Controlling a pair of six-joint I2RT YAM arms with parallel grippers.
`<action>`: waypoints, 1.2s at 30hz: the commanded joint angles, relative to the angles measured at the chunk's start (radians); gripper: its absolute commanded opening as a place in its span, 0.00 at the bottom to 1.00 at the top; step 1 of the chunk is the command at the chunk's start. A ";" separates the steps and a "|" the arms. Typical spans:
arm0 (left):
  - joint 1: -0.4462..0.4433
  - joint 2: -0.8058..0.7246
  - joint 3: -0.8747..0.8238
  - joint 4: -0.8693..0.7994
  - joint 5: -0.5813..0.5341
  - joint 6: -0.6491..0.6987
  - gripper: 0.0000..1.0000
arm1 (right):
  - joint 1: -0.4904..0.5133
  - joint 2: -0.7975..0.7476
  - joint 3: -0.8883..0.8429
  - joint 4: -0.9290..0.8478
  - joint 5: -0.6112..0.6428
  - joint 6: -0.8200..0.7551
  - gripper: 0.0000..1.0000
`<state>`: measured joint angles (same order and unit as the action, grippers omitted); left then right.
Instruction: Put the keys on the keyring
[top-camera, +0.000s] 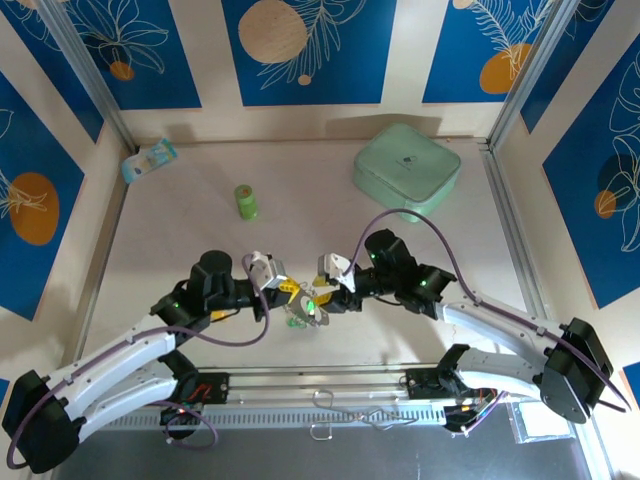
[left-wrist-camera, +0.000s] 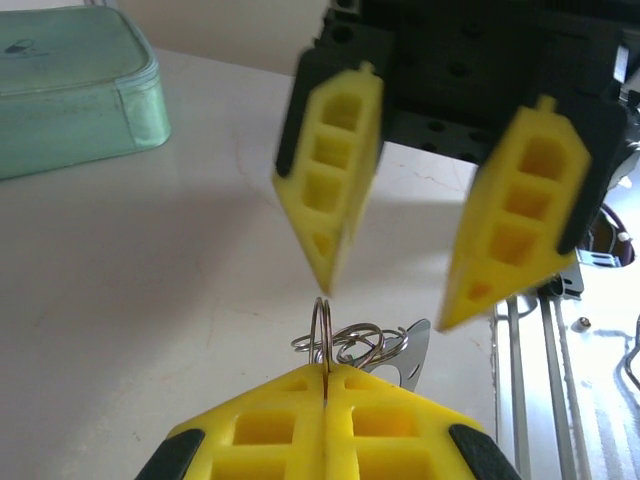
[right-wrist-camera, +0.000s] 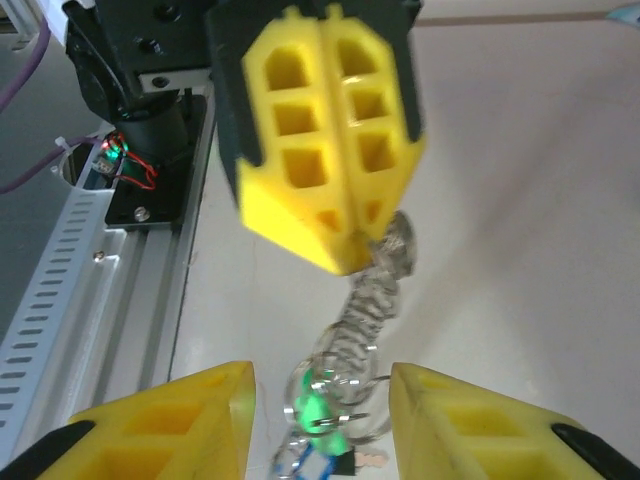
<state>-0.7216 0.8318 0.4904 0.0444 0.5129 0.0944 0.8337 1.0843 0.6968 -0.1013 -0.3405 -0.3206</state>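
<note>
The keyring (left-wrist-camera: 322, 335) is a silver wire loop standing upright, with more rings and a flat metal tag (left-wrist-camera: 412, 356) bunched behind it. My left gripper (left-wrist-camera: 327, 372) is shut on the loop's lower edge. In the right wrist view the left gripper (right-wrist-camera: 358, 252) holds the bunch hanging, blurred. Low in that bunch are the keys, one with a green head (right-wrist-camera: 322, 410) and one with a blue head (right-wrist-camera: 322, 466). My right gripper (right-wrist-camera: 320, 372) stands open around the hanging bunch without touching it. From above, the left gripper (top-camera: 287, 290) and the right gripper (top-camera: 326, 292) face each other over the keys (top-camera: 308, 304).
A mint green case (top-camera: 407, 168) lies at the back right. A small green bottle (top-camera: 246, 202) stands behind the grippers, and a pale packet (top-camera: 149, 160) sits in the back left corner. A metal rail (top-camera: 330, 378) runs along the near edge.
</note>
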 joint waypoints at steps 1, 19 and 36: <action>-0.013 0.005 0.052 -0.039 -0.061 -0.026 0.00 | 0.053 -0.002 -0.024 -0.027 0.103 0.084 0.42; -0.043 0.009 0.079 -0.082 -0.177 -0.092 0.00 | 0.168 0.087 -0.044 0.038 0.369 0.255 0.02; -0.048 0.055 0.139 -0.170 -0.308 -0.126 0.00 | 0.206 0.110 0.043 0.012 0.480 0.443 0.00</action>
<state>-0.7643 0.8833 0.5972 -0.1211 0.2653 -0.0216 1.0283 1.1896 0.6846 -0.0937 0.1406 0.0578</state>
